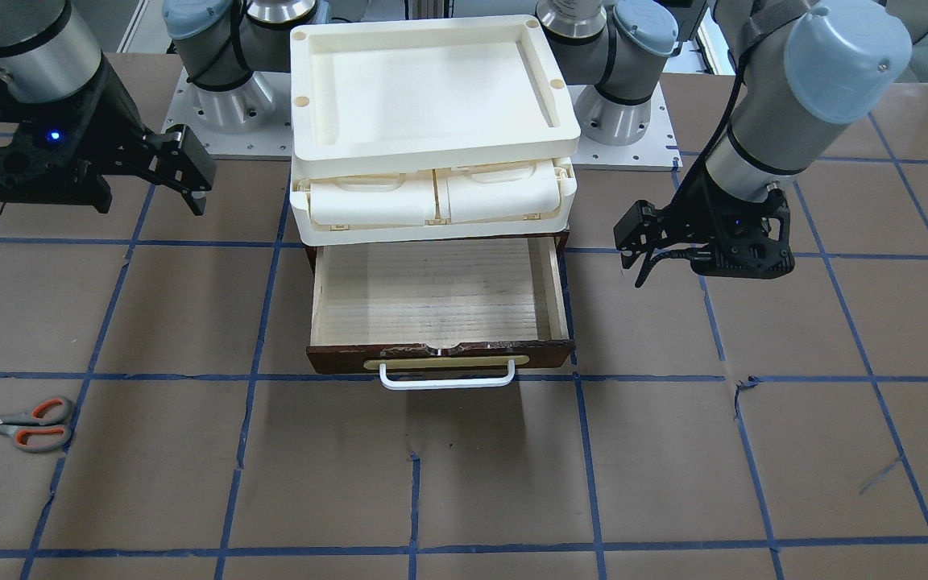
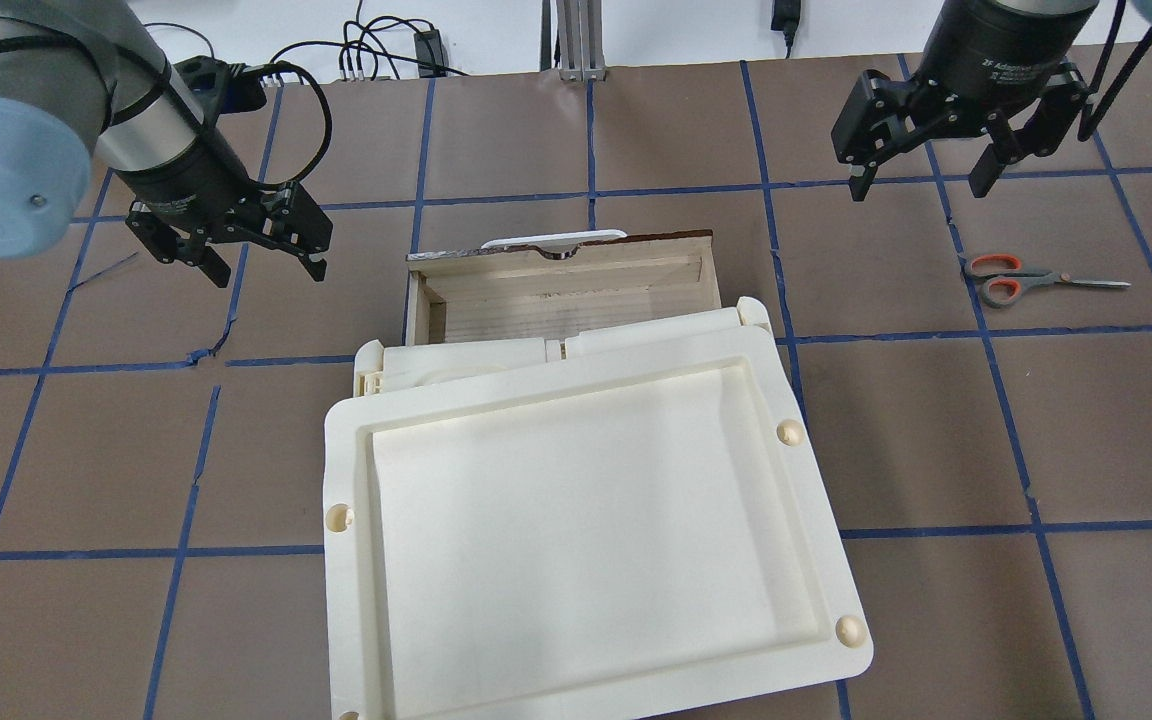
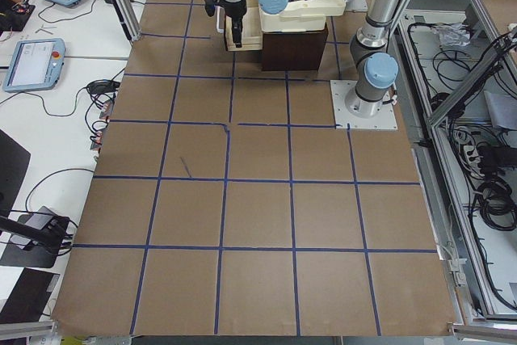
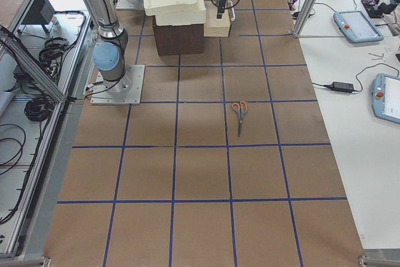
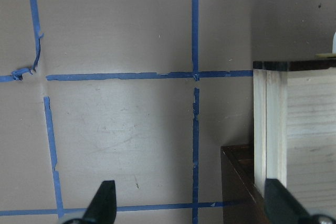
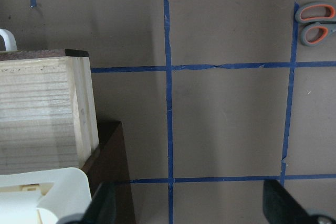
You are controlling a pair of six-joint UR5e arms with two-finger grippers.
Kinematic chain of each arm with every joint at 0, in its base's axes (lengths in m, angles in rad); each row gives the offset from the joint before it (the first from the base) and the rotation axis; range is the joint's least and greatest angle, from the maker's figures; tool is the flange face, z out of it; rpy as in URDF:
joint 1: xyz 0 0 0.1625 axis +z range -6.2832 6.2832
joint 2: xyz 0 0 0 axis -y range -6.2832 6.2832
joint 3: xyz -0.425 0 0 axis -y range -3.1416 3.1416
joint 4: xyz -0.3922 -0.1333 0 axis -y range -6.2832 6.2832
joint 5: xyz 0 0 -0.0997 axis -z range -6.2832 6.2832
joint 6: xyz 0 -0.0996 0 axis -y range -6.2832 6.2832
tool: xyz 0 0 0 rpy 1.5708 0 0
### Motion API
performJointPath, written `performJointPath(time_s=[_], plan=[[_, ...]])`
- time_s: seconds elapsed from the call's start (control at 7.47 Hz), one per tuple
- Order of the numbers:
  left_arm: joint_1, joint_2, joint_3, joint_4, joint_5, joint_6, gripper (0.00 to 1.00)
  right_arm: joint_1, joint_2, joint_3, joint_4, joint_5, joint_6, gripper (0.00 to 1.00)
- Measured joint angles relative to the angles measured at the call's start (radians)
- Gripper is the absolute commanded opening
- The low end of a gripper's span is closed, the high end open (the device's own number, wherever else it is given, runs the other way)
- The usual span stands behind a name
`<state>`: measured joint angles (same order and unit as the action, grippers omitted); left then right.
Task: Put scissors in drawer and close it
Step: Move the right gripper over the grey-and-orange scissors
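Scissors (image 6: 315, 22) show in right wrist view, not left's; left claw (image 2: 266, 270), right claw (image 2: 918, 188) spread.

The front-facing camera looks steeply down from across the bench (image 1: 464, 483), with the arm bases (image 1: 226, 105) at its top edge and the open drawer (image 1: 432, 290) central. The overhead camera sits behind the robot, looking forward and down over the cream tray (image 2: 586, 520); it shares that drawer and the scissors (image 2: 1036, 279) with the front view. Two distant side cameras look along the bench from its ends. Each wrist camera hangs close above the bench, facing down; both catch a drawer side wall.
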<state>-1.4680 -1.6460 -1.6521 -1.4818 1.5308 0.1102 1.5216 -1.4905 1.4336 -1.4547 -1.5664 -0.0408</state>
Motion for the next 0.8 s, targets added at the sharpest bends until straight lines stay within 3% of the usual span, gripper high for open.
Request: performJointPath(time_s=[0.27,0.8], plan=[[0.0,0.0,0.0,0.0,0.0,0.0,1.0,-0.03,0.048,0.002,-0.108,-0.011,-0.156,0.98],[0.0,0.0,0.0,0.0,0.0,0.002,1.0,-0.262,0.171,0.004,-0.247,-0.01,-0.842,0.97]])
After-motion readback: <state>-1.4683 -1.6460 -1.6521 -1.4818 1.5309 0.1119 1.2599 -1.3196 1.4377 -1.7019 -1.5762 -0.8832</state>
